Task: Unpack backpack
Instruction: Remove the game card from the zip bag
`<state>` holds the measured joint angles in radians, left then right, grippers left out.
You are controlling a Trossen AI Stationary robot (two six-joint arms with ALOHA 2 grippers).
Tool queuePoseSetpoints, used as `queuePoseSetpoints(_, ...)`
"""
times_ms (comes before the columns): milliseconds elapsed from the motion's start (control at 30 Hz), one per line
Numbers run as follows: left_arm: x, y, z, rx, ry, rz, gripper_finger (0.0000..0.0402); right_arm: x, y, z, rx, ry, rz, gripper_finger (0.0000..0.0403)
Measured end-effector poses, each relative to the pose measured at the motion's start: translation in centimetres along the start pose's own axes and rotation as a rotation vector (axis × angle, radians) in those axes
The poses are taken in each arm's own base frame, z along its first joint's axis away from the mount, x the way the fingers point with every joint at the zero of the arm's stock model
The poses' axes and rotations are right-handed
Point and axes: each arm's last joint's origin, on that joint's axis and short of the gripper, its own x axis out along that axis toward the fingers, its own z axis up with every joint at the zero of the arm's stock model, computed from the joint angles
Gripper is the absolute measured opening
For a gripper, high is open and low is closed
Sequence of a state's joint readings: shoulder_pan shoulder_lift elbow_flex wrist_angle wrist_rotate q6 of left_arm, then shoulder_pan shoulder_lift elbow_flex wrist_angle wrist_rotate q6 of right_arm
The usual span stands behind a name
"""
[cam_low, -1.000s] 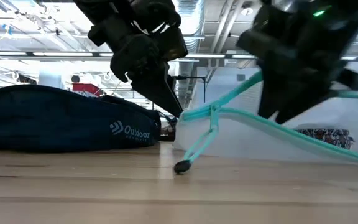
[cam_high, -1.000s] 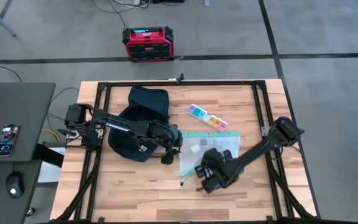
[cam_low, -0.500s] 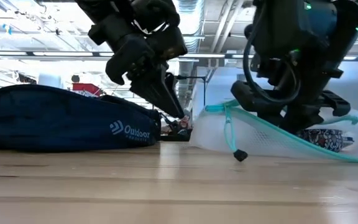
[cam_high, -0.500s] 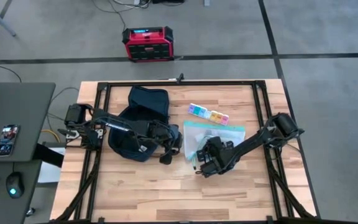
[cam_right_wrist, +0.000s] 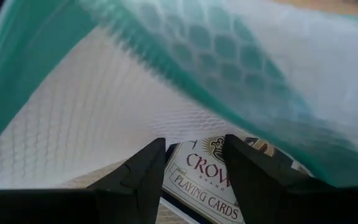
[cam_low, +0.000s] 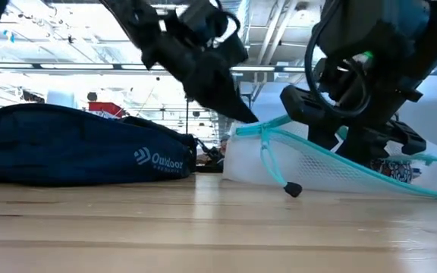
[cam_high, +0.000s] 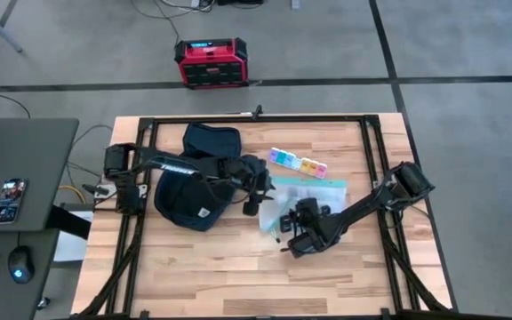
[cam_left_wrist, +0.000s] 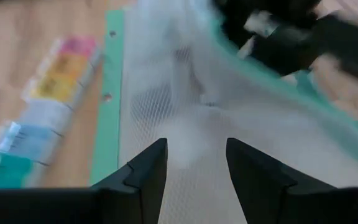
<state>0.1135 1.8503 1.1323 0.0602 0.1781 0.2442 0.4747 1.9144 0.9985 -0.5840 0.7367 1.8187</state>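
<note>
Here both the left end effector (cam_left_wrist: 194, 180) and right end effector (cam_right_wrist: 191, 174) gape over the mesh pouch (cam_high: 305, 191).

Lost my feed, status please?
Left gripper open above mesh pouch. Right gripper open inside pouch by playing cards. Backpack flat, nothing blocking.

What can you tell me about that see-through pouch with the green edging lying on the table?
The pouch is a flat bag of pale translucent mesh with teal trim and a teal zip cord ending in a dark pull. It lies on the wooden table, right of the backpack and below the pill organizer. A box of playing cards shows through the mesh. The right hand is at its near edge; the left hand hovers open over its left end.
</note>
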Motion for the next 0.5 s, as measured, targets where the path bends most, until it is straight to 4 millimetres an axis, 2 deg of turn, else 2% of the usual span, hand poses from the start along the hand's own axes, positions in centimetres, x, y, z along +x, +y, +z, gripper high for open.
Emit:
queuePoseSetpoints(167,2.9,0.3,-3.4,-0.087,0.131,-0.052,0.0150,-0.8,0.4,-1.0,0.023,0.022,0.070,0.0159)
queuePoseSetpoints(367,5.2,-0.4,-5.3,-0.101,0.170,-0.089,0.0150,-1.0,0.7,-1.3,0.011,0.039,0.101,0.0159)
queuePoseSetpoints(500,5.6,0.2,-6.3,-0.141,0.198,-0.081,0.0150,-2.1,1.6,-2.0,-0.013,0.085,0.162,0.0158)
